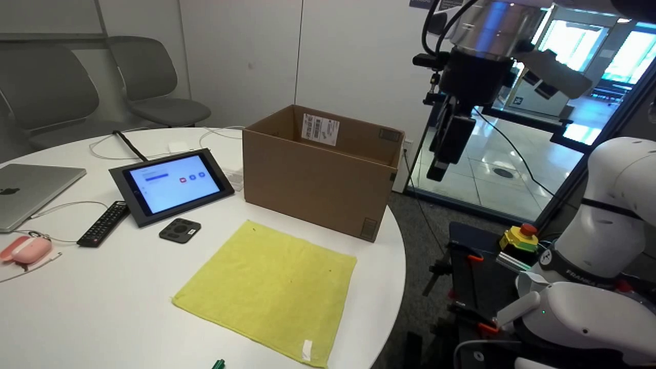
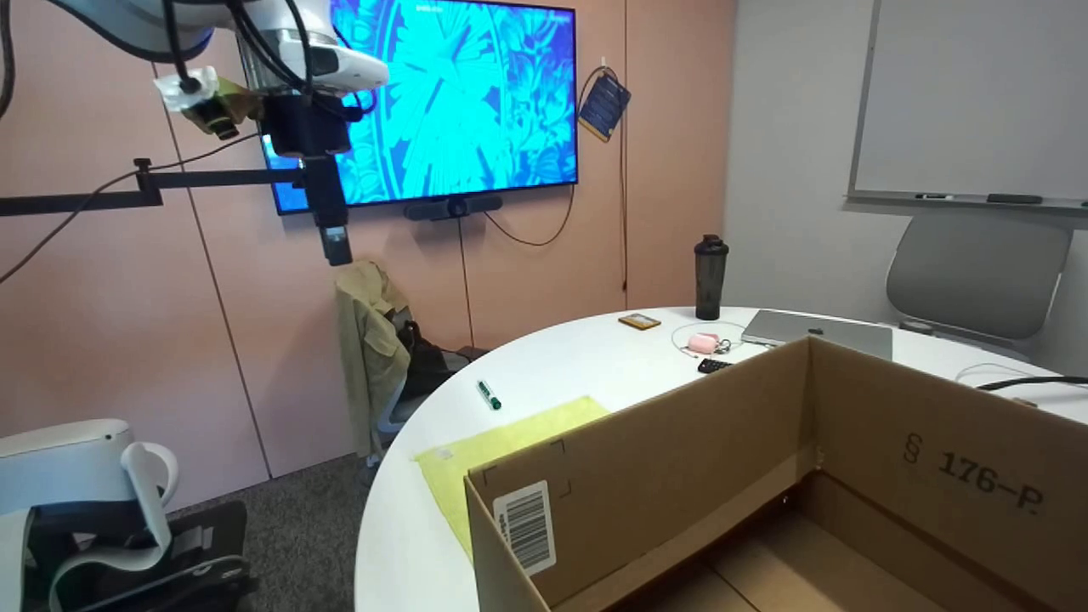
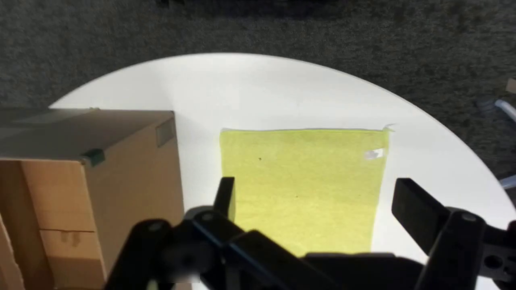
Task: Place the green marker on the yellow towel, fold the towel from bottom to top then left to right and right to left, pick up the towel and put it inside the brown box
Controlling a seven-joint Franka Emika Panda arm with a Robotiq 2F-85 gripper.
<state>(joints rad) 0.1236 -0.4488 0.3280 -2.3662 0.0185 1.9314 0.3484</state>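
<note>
A: Where does your green marker [image 2: 489,395] lie?

B: On the white surface [image 2: 569,370], just below the middle of the frame in an exterior view — near the yellow towel [image 1: 271,292], but not on it.

A: And your pincer [image 3: 316,201]?

B: Spread wide, gripping nothing, well above the surface. In the wrist view you see the towel between the jaws, far beneath them.

A: How will the marker handle for you?

B: Light and stiff, I'd judge, with a smooth barrel that may roll if you brush it. Straddle the middle of the barrel and close across it, gently.

A: What about the towel, flat at the lower middle of an exterior view?

B: Thin and probably soft, so expect it to sag wherever you don't hold it. Pinch an edge, not the middle — lying flat, it should give you little to bite. Once it's folded, close over the marker's bulk, or the marker could slide out on the way to the brown box [image 1: 318,189], at the centre of that frame.
</note>
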